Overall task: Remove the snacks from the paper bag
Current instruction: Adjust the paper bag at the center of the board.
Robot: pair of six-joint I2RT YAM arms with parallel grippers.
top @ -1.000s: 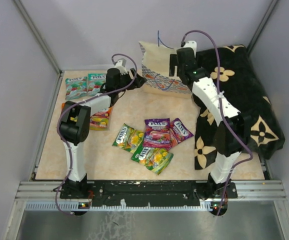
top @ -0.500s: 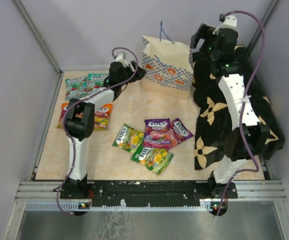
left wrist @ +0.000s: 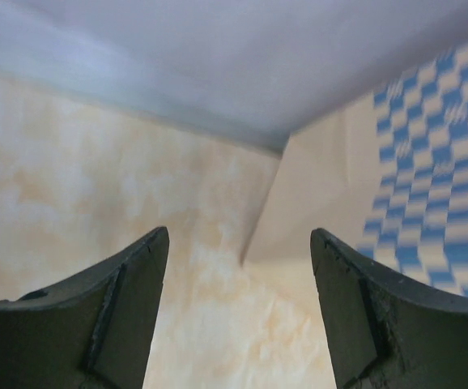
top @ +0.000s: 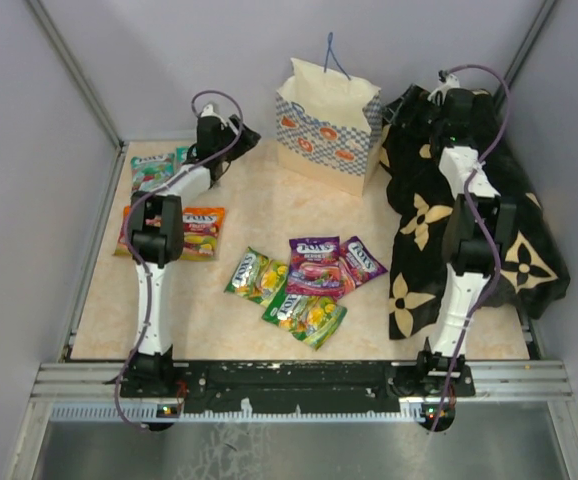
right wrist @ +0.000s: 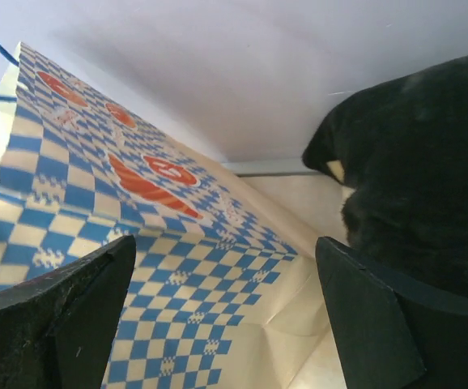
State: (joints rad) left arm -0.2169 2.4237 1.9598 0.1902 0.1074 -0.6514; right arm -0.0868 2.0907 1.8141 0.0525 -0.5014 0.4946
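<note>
The paper bag (top: 327, 125) stands upright at the back middle, tan with a blue-white checkered band and a blue cord handle. It also shows in the left wrist view (left wrist: 428, 186) and the right wrist view (right wrist: 129, 235). Snacks lie on the table: several packets (top: 309, 278) in the middle, teal ones (top: 154, 170) at the back left, two orange ones (top: 199, 232) left. My left gripper (top: 244, 133) is open and empty, left of the bag's base. My right gripper (top: 414, 105) is open and empty, right of the bag over the cloth.
A black flower-patterned cloth (top: 489, 220) covers the right side of the table; it shows in the right wrist view (right wrist: 428, 170). Grey walls close the back and sides. A metal rail (top: 299, 380) runs along the front.
My right arm has swung back from the bag to the right, over the cloth. The bag now stands upright. My left arm has drawn back to the left.
</note>
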